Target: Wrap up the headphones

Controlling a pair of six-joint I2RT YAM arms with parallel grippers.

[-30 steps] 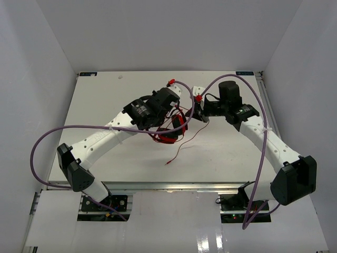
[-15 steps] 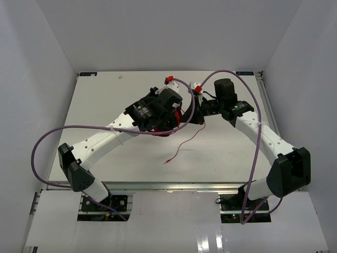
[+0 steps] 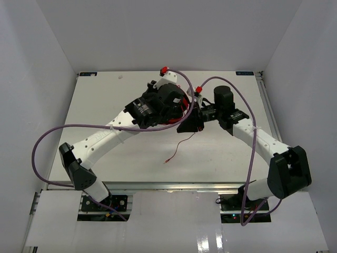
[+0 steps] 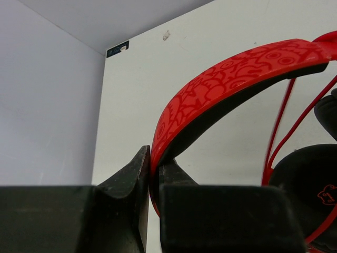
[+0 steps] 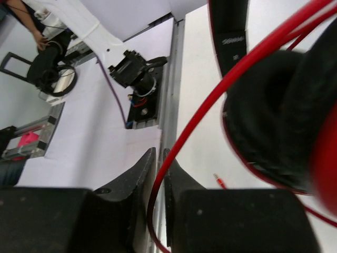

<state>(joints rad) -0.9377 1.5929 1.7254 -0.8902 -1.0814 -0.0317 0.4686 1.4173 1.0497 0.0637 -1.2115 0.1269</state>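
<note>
While the left tool (image 4: 154,158) pinches the headphones (image 4: 231,79) near the middle of their arc, lifted over the bench (image 3: 105,105) far-middle, the right tool (image 5: 159,158) just to their right nips the cable (image 5: 210,105). The arc runs rightward toward the right tool, and the loose cable trails nearward to the plug (image 3: 166,161) on the bench.

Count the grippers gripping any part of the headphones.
2. The left gripper clamps the red headband; the right gripper pinches the thin red cable.
</note>
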